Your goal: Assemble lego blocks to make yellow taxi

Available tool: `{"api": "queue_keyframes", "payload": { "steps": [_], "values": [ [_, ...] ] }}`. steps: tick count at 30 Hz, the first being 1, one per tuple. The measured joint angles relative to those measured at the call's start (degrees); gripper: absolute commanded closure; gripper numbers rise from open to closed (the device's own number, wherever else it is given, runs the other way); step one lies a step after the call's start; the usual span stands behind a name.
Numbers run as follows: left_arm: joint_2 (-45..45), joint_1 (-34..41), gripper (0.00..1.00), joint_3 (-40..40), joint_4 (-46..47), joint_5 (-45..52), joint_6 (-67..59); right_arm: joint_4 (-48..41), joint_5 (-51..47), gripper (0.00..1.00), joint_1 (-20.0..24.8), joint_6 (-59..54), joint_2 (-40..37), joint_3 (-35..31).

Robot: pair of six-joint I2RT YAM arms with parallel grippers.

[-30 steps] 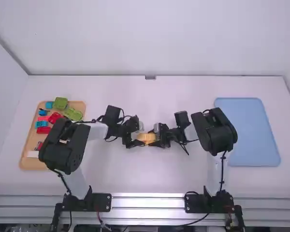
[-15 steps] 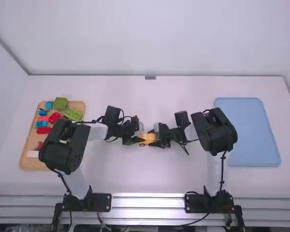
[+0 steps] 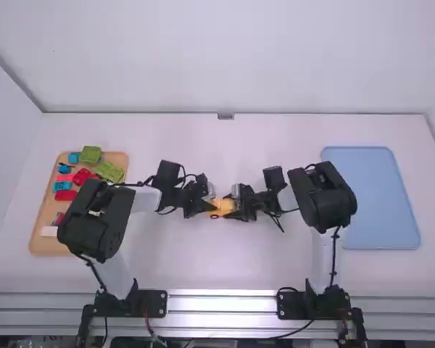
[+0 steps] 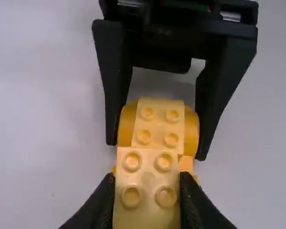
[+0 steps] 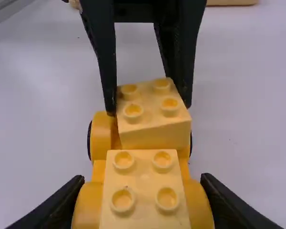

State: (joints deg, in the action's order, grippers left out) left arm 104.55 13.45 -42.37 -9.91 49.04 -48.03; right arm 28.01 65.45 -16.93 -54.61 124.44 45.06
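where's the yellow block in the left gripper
In the right wrist view, the block is tilted between the fingers of the left gripper, over one end of the wheeled base.

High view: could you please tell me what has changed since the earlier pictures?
The left gripper has closed on its yellow block, and a dark ring now shows at the yellow car's near side. The right gripper hardly moved; wooden tray and blue tray stayed put.

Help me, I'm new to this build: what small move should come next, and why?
Probably the left hand should gently turn its yellow block square: it looks crooked against the other studded block, while the right hand grips the yellow car body.
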Motion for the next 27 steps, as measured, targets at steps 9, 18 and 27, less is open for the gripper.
{"api": "queue_keyframes", "payload": {
  "steps": [9,18,27],
  "values": [
    [0.0,0.0,0.98,0.0,1.73,1.86,0.44,-4.7,1.44,0.43,0.02,-5.31,0.0,0.46],
    [0.0,0.02,0.98,0.0,5.44,2.97,-1.81,-5.46,1.7,0.43,-0.02,-7.65,-0.02,0.46],
    [0.0,0.02,0.45,0.0,5.92,2.89,-3.93,-5.51,1.68,0.42,-0.22,-7.78,0.0,0.46]
  ]
}}
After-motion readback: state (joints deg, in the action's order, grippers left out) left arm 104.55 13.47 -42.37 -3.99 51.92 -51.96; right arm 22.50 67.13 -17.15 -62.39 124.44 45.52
